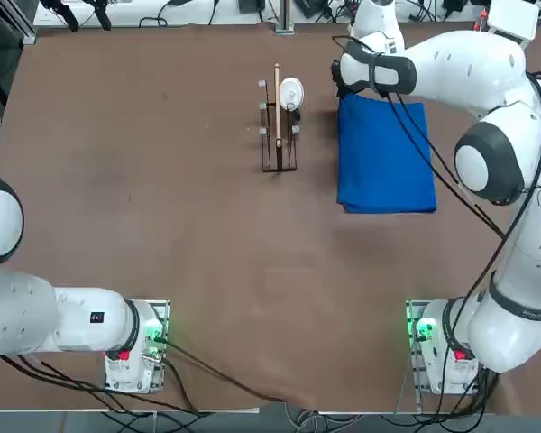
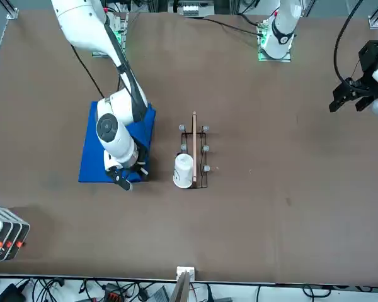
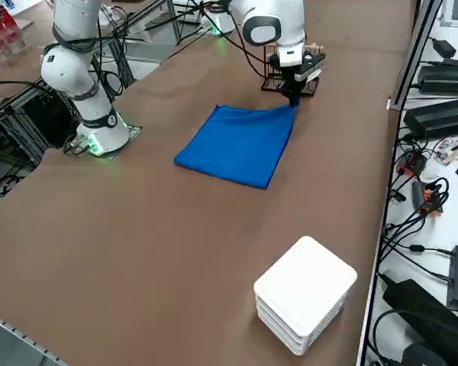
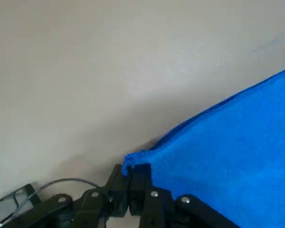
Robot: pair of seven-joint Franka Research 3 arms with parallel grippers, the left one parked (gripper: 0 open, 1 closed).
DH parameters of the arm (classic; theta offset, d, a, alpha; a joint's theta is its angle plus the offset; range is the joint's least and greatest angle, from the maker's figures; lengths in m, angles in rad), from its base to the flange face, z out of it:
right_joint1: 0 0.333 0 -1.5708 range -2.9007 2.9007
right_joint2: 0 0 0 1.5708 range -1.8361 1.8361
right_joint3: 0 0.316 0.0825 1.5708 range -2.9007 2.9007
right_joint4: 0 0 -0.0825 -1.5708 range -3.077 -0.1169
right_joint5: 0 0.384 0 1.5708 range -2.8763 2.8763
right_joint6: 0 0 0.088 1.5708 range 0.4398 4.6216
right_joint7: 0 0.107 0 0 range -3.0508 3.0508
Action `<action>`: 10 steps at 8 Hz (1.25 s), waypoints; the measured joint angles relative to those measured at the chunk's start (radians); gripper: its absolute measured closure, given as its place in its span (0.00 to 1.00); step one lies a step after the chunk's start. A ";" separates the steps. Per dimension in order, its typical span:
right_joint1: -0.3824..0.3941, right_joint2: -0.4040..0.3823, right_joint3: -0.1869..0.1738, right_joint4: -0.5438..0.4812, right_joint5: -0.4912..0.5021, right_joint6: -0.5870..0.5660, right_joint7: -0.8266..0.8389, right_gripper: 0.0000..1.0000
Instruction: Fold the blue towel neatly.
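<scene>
Towel [image 3: 240, 145], one, blue, lies on the tabletop [image 1: 189, 271] with one corner lifted at two o'clock from the top view's middle. Right pincer [image 4: 129, 172] is closed on its eleven-o'clock corner; how many layers it has caught is hard to tell. The cloth should be light, limp and grippy, apt to ruck if dragged; the corner hem seems the best hold, lifted then laid over. Around it: one wire rack [image 1: 279, 149] towards nine o'clock, one white cup [image 2: 183, 171] on that rack, one white stack [image 3: 305, 282].
</scene>
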 joint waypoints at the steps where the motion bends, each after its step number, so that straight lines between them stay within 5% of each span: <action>1: 0.000 0.002 0.000 0.000 0.000 0.000 0.000 0.97; 8: 0.005 0.068 0.002 0.072 0.000 -0.001 0.000 0.94; 10: 0.012 0.099 0.003 0.105 0.000 -0.001 0.000 0.63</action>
